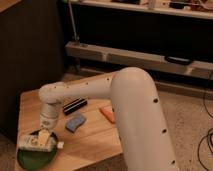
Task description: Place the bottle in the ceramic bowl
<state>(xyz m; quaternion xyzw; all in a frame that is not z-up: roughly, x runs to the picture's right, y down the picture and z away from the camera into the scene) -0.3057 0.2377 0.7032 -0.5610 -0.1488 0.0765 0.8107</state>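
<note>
Gripper (pixel 45 136) is down at the front-left corner of the wooden table (pixel 95 140), clamped on the small white plastic bottle with the printed label (pixel 37 142). That bottle's lying on its side across the shallow dark-green ceramic bowl (pixel 35 157), cap pointing right. Just behind sits a blue sponge-like pad (pixel 75 122), then an orange flat piece (pixel 107 113) and a black rectangular bar (pixel 75 105). The big white arm (pixel 135 110) blocks the table's right side.
</note>
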